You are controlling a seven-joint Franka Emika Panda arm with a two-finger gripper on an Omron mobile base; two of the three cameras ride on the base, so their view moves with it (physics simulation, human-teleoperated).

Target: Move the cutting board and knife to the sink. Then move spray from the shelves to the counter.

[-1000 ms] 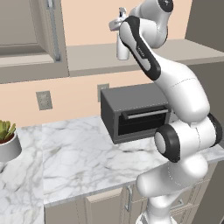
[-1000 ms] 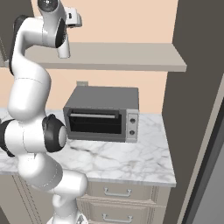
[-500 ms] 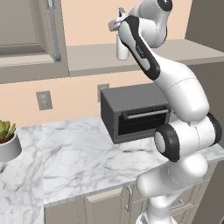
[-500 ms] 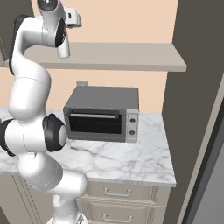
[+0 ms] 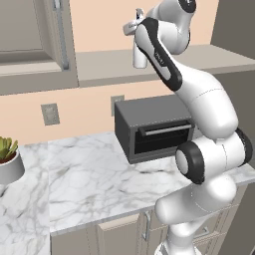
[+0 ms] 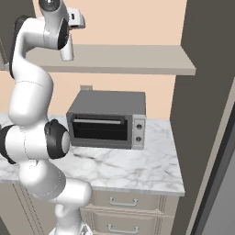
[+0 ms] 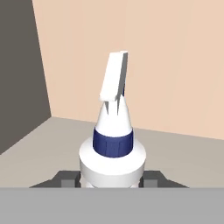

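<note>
Reaching high over the shelves (image 5: 109,67), arm stretched up, hand (image 7: 112,180) snug around the upright spray (image 7: 113,144).

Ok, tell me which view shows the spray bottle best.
The hand view: the spray bottle stands close and centred on the shelf, nozzle and blue collar plain. In the left base view and right base view it is small, partly behind the arm.

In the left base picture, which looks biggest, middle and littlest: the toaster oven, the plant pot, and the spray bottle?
1. Toaster oven, clearly biggest.
2. Plant pot, cut off by the picture's edge, so it may be bigger than it looks.
3. Spray bottle, littlest, partly hidden by the arm and farther from the camera.
</note>
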